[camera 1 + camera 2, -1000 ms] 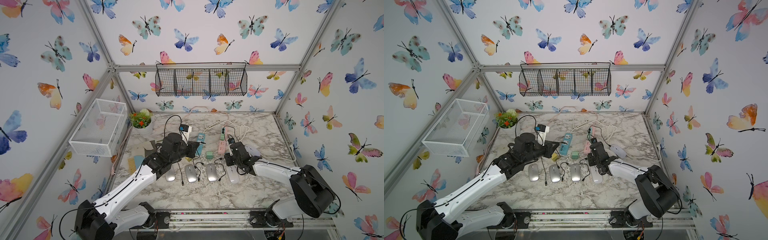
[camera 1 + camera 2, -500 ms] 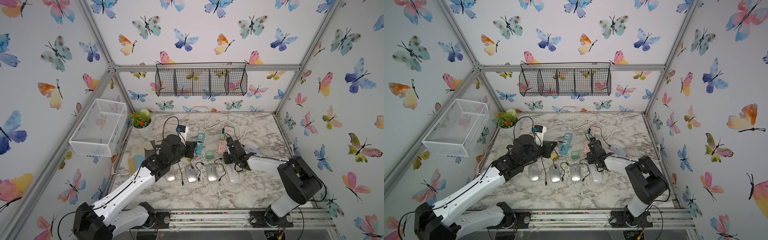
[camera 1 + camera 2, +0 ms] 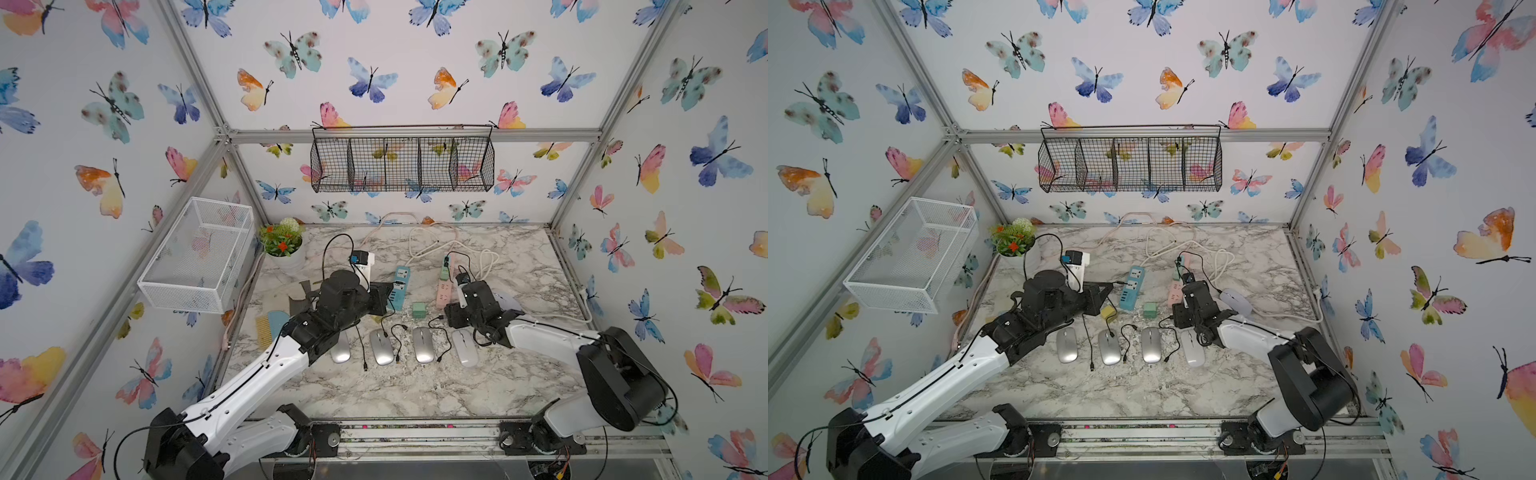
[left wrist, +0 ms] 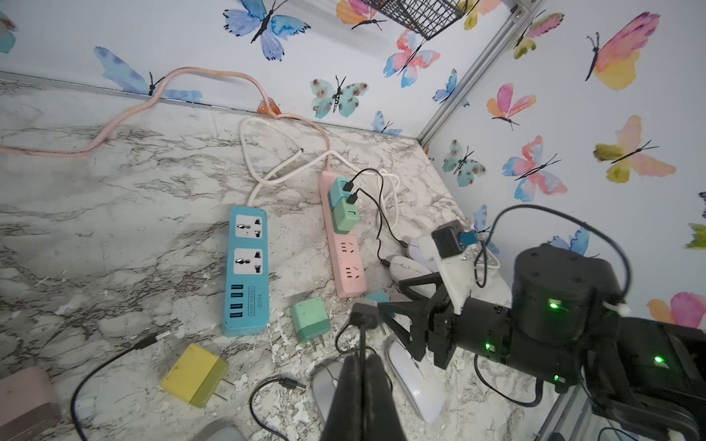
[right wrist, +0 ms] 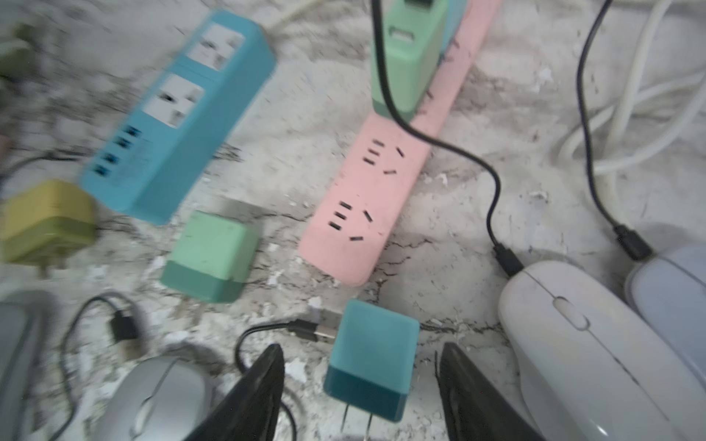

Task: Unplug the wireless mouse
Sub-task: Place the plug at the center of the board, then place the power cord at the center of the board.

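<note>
In both top views the left gripper point(image 3: 384, 300) reaches toward the near end of the blue strip point(image 3: 400, 286), and the right gripper point(image 3: 452, 316) sits low by the pink strip point(image 3: 443, 286). A row of mice point(image 3: 422, 345) lies on the desk point(image 3: 415, 390), and a lavender mouse point(image 3: 505, 300) peeks out behind the right arm. The mouse we are after is hidden there. In the left wrist view the left gripper is clenched on a loose cable point(image 4: 362, 334), whose plug pokes past the tips. The white mouse point(image 4: 408, 267), which we take for the target, lies on the desk just beside the pink strip's near end. A charging cable point(image 4: 378, 244) runs from its nose up to the adapters point(image 4: 344, 210) on that strip. In the right wrist view the right gripper's jaws stand apart, astride a teal adapter point(image 5: 370, 355) that lies loose on the desk, and they seem to touch neither side of it. The small plug point(image 5: 508, 261) is seated in the white mouse, near that gripper. We judge the mouse light, with a smooth, slippery shell, so it would likely slide along if the cable were tugged. The cable is soft and gives no purchase. The stiff plug body is the place to pinch, pulling straight out along the mouse, ideally with the shell pressed down from above.
</note>
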Motion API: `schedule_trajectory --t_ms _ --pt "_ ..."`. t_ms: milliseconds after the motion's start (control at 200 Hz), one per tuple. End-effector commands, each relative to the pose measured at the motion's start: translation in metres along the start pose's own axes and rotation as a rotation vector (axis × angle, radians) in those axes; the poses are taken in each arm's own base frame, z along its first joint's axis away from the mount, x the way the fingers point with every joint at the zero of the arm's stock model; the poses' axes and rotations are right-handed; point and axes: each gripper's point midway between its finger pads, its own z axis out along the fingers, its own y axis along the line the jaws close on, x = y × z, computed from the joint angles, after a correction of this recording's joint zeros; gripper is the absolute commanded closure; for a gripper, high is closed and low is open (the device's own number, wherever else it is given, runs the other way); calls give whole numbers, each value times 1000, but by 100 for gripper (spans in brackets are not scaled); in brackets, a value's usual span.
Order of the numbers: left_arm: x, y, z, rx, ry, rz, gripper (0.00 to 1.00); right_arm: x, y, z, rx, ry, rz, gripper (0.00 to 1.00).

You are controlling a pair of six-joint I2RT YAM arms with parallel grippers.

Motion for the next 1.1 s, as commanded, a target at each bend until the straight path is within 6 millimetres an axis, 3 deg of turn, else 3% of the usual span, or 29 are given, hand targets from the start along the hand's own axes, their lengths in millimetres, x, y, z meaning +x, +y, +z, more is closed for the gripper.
schedule_trajectory --t_ms 0,250,355,576,841,1091 --pt "-15 -19 0 111 -42 -39 100 -25 51 -35 -300 -151 -91 30" --pt "-24 -44 14 261 -21 -111 100 -53 103 -108 -633 -397 -198 28" --pt "-23 -50 17 308 -10 -142 100 -57 116 -127 -726 -461 -243 28" --pt "-17 -58 20 362 19 -157 100 -58 138 -138 -882 -495 -325 32" --pt "-11 -59 19 378 37 -163 100 -73 153 -127 -929 -513 -333 39" --pt "-10 -62 18 387 39 -161 100 -80 164 -117 -958 -509 -327 58"
